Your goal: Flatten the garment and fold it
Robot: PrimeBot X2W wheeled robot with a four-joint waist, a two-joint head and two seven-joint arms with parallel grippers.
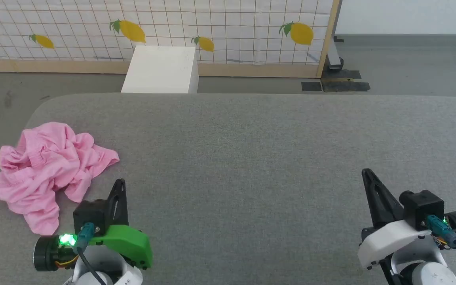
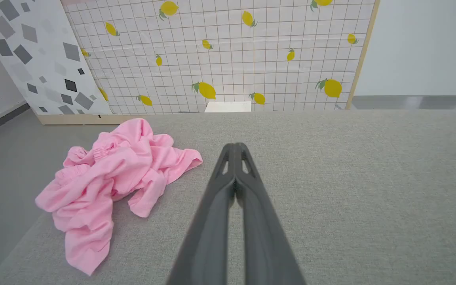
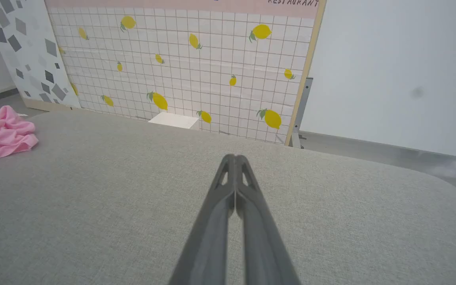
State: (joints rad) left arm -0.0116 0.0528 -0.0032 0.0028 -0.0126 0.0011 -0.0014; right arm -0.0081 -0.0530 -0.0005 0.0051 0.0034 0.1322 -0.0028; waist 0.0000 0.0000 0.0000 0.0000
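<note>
Garment is a crumpled pink heap at the left edge of the grey pad, with nothing flattened yet. Left gripper sits over the pad just inboard of the heap, fingers pressed together and holding nothing. Right gripper is over the pad's right side, well apart from the heap, also closed and empty. Risks: the heap hugs the pad's left edge, so a sideways drag could pull it off onto the floor. The fabric is thin and bunched, so a pinch may grab several layers and the spread fails. The waistband is buried in folds, so a wrong corner pick is likely. Readable text: "RESTAURANT" on the lemon-print screen behind the pad, cut by the frame top. No brands seen.
</note>
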